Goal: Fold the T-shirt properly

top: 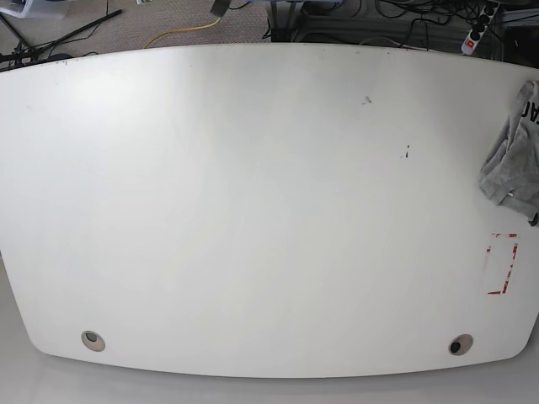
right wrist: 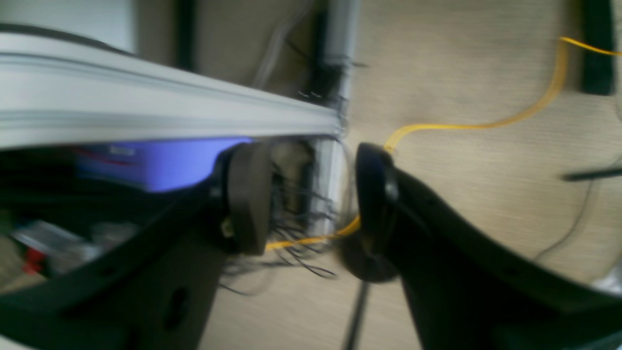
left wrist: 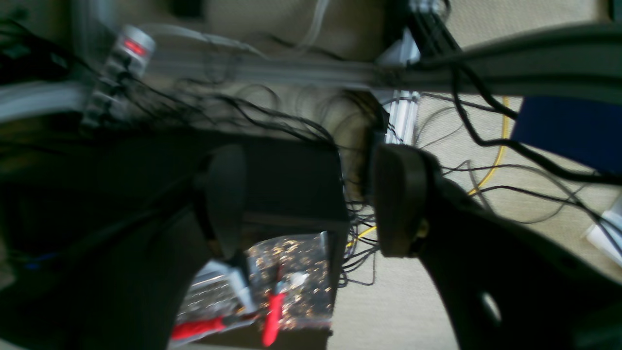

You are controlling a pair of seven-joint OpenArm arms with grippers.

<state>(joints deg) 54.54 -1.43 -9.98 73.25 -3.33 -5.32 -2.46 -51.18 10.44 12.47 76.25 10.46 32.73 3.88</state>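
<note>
The T-shirt (top: 514, 156) lies crumpled in a light grey heap at the far right edge of the white table (top: 253, 210), partly cut off by the frame, with a bit of black lettering showing. Neither arm shows in the base view. In the left wrist view my left gripper (left wrist: 311, 194) is open, with nothing between its dark pads, above floor and cables. My right gripper (right wrist: 311, 194) is also open and holds nothing, and it hangs beside an aluminium rail (right wrist: 160, 114). The T-shirt shows in neither wrist view.
A red-outlined rectangle (top: 503, 263) is marked on the table below the T-shirt. Two round holes (top: 93, 340) sit near the front edge. Off the table there are tangled black cables (left wrist: 272, 116), a power strip (left wrist: 119, 68), a yellow cable (right wrist: 466, 125) and red-handled tools (left wrist: 272, 316).
</note>
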